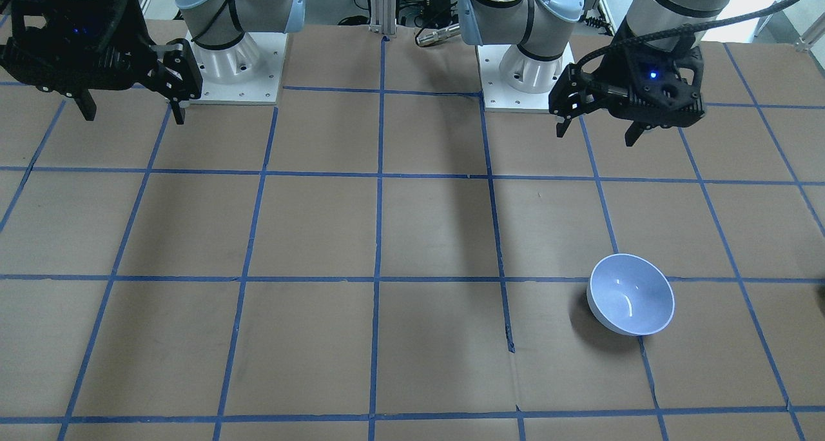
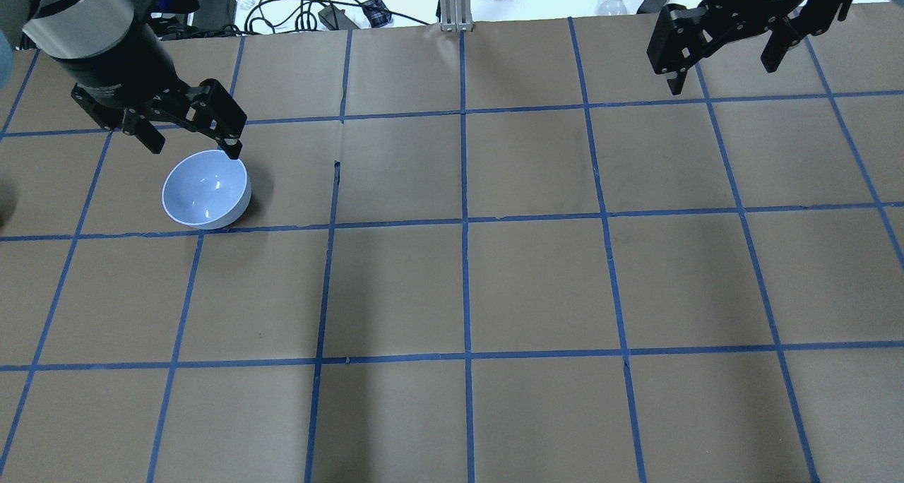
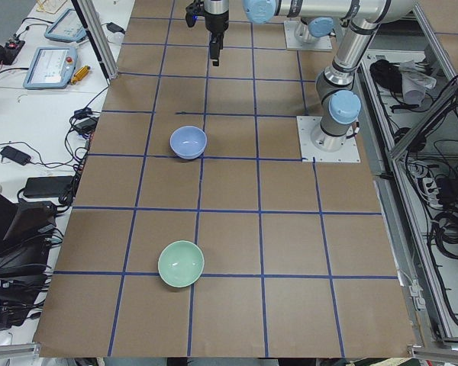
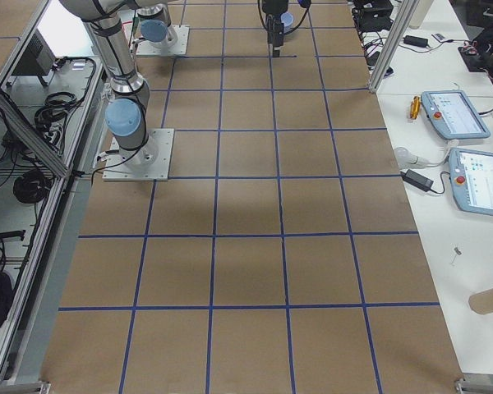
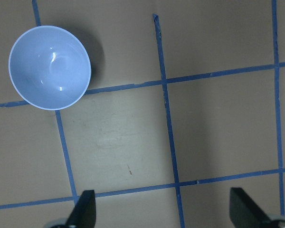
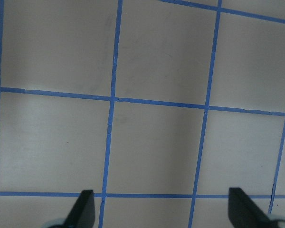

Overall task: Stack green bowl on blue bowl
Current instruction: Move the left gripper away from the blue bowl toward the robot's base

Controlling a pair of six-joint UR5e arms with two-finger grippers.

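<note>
Table: You had a brown-paper table [image 2: 537, 285] crossed by a grid of blue tape [image 2: 464, 222], with cables and teach pendants on the benches beyond it.
Blue bowl: The blue bowl [image 2: 205, 198] stood upright and empty on the robot's left half of the table, on a tape line.
Green bowl: The green bowl [image 3: 181, 263] showed only in the left-end view. It stood upright, well apart from the blue bowl and further out toward the table's left end.
Left hand: Your left hand [image 2: 195, 146] hung above the table near the blue bowl, with its fingers spread wide and nothing between them.
Right hand: Your right hand [image 2: 722, 77] hovered over the far right part of the table, likewise spread and empty.
Progress: Nothing was stacked, and I judged that the pickup had not begun.
Risk, sight: The green bowl lay outside the overhead, front and both wrist views, so you could have misjudged the approach.
Risk, collision: A low sweep of the left hand toward the green bowl might have clipped the blue bowl and shoved it off its spot.
Risk, grip: The glossy, thin rim could have slipped from a two-finger pinch, or the bowl might have tilted.
Risk, release: Letting go off-centre could have left the green bowl lopsided in the blue one.
</note>
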